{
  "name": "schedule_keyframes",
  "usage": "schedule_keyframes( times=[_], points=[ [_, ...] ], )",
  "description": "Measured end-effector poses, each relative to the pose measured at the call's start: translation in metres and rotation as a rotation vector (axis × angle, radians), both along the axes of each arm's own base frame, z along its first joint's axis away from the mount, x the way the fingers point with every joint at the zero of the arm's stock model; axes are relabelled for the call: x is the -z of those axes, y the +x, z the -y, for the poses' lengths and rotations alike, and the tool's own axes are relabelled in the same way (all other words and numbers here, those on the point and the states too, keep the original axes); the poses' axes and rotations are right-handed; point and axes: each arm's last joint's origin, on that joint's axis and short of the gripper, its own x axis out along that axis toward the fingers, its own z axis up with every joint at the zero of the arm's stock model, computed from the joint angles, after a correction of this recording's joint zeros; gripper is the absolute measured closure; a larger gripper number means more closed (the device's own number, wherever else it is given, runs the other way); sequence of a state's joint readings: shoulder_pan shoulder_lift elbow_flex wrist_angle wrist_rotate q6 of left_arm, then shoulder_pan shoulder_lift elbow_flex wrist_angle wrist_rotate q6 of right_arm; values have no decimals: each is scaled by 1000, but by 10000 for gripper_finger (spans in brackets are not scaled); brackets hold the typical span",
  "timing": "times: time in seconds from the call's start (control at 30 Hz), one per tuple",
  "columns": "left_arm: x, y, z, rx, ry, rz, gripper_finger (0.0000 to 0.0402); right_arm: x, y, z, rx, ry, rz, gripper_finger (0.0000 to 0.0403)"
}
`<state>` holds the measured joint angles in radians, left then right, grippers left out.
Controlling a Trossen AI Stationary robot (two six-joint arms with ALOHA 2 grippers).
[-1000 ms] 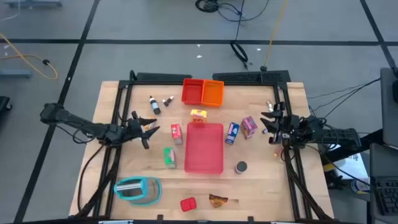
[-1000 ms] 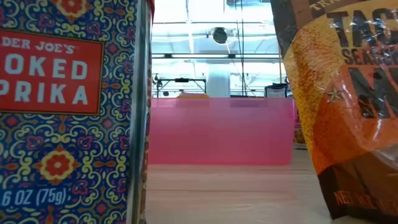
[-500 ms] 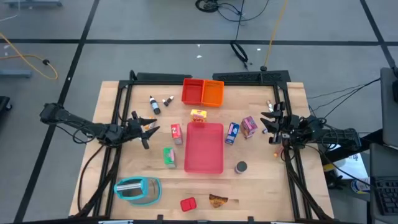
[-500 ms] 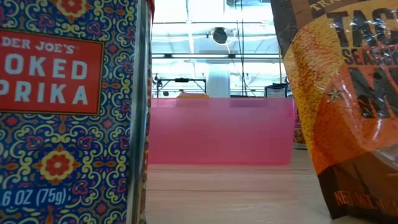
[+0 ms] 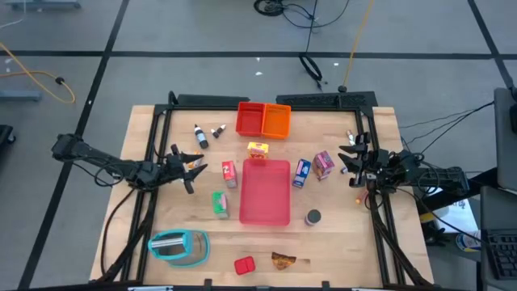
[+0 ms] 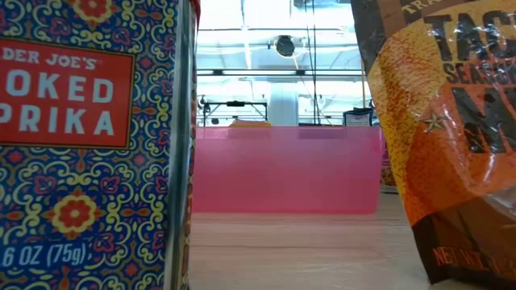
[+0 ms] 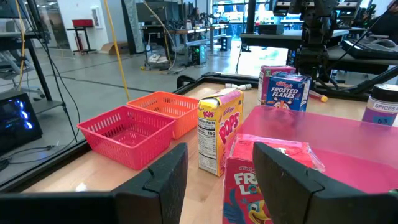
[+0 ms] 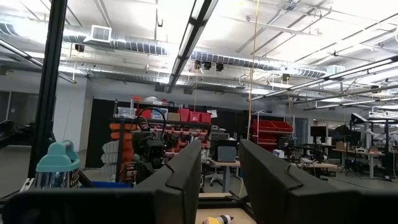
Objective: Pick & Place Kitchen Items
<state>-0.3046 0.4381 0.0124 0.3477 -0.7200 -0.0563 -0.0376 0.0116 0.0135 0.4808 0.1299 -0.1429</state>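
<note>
Kitchen items lie scattered on the wooden worktop around a flat pink-red tray at centre; none sits on the tray. Far side: a red bin and an orange bin side by side, touching; two tiny dark bottles to their left, near each other. A yellow box stands just beyond the tray's far edge; a red box just beside the tray's left edge; a green box nearer the front on that side. Right of the tray: a blue box and a pink box, close together; a grey can off the tray's front right corner. Front edge: a red packet and a brown packet, near each other; a teal holder-like object at front left, identity unclear from above.

Left gripper hovers over the worktop's left part, pointing at the red box, apart from it; jaws spread, nothing between them. Right gripper sits at the worktop's right edge, just beside the pink box; jaws parted with a narrow gap, empty. Low view is filled by the paprika tin and the seasoning packet, tray wall between.
</note>
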Motion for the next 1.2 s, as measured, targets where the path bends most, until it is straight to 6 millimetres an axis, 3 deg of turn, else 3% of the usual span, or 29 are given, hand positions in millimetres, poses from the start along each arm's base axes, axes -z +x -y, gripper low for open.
schedule_keyframes(
  times=[0.97, 1.2],
  points=[
    [0, 0, 0, -5, 0, 0, 217, -1, 0, 0, -1, 0, 7, 300],
    [0, 0, 0, -5, 85, -37, 217, -2, -1, 0, -7, 8, 22, 300]
  ],
)
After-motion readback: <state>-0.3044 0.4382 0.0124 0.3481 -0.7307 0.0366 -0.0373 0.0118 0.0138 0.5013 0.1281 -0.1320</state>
